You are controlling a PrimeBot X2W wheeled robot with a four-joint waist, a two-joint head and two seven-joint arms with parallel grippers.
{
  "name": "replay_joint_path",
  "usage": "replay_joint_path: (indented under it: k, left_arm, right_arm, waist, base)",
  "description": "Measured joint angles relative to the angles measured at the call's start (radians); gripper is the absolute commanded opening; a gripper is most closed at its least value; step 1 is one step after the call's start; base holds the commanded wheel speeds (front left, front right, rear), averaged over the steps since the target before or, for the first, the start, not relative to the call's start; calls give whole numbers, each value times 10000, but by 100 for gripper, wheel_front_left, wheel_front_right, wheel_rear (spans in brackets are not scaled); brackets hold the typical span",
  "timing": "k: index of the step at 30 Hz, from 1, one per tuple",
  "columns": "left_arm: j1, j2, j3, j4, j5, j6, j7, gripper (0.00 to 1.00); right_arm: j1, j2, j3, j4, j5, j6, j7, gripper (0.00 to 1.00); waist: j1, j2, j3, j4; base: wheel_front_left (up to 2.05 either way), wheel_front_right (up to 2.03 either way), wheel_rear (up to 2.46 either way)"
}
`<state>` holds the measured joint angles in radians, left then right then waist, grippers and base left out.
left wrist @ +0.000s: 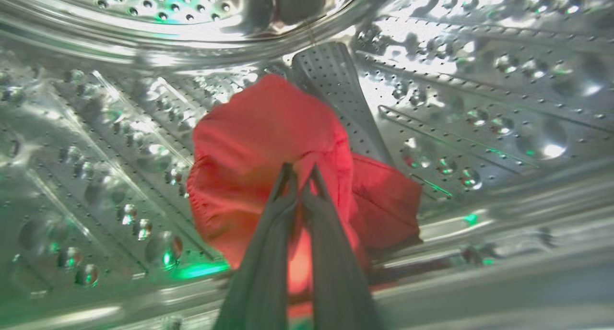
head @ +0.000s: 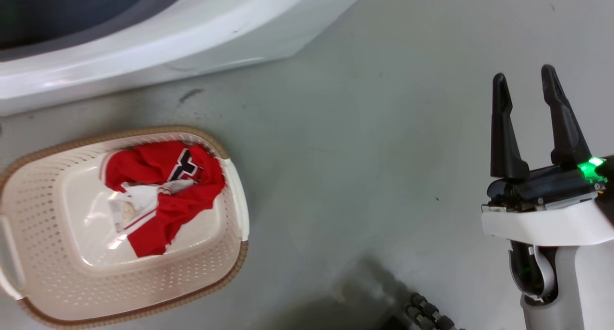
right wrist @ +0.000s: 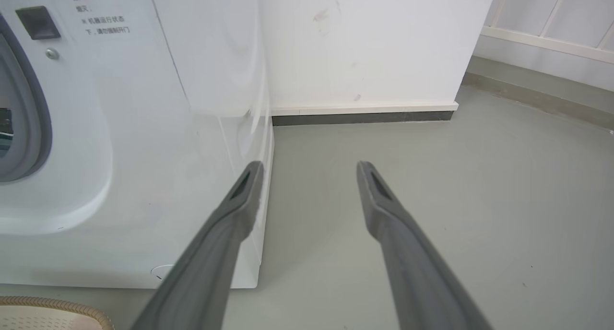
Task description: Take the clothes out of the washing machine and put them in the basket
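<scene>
Floor [head: 364,152]: grey and smooth; it carries the machine and the basket.
Washing machine [right wrist: 158,143]: large white front-loader standing against a white wall. Its grey door ring shows at the left edge of the right wrist view.
Drum [left wrist: 479,104]: perforated steel with a raised paddle; one garment is inside.
Basket [head: 192,282]: oval cream plastic with perforated walls and a brown woven-look rim. It sits on the floor just in front of the machine and holds one garment.
Red garment with printed mark [head: 153,224]: crumpled on the basket floor, white bands and a black-and-white mark uppermost. Delivered.
Plain red garment [left wrist: 259,138]: bunched low in the drum beside the paddle, not yet out of the machine.
Right end effector [head: 524,73]: fingers spread apart and empty, held over bare floor to the right of the basket and well apart from it.
Left end effector [left wrist: 301,169]: inside the drum, fingers drawn nearly together with the plain red garment's cloth between them; it appears to be pinched.
Progress: one item is in the basket and one is gripped in the drum. Lifting out, carrying and releasing remain. Whether more cloth lies behind this garment cannot be told.
</scene>
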<state>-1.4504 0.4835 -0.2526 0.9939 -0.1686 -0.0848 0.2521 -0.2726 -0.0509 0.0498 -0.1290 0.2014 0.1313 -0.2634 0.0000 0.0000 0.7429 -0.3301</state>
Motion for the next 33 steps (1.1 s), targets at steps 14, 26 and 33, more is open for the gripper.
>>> replay_joint_path:
  k: [14, 26, 33]
  left_arm:
    - [2254, -1273, -293, 408, -612, -272, -2991, 0]
    - [4499, -2006, -583, 209, -1365, -430, -4943, 0]
    - [6564, -2029, -729, -2015, -1699, -443, -5122, 0]
  right_arm:
    - [692, 2, -219, 276, -769, 0, 0, 100]
    - [1775, 4, -376, 474, -1243, 0, 0, 100]
    - [2313, 2, -499, 522, -1436, 0, 0, 100]
  waist:
    - [-2, 1, -1837, 934]
    - [-3, 0, -3687, 1599]
    - [-3, 1, -4835, 2196]
  base:
    - [0, 0, 0]
    - [0, 0, 0]
    - [0, 0, 0]
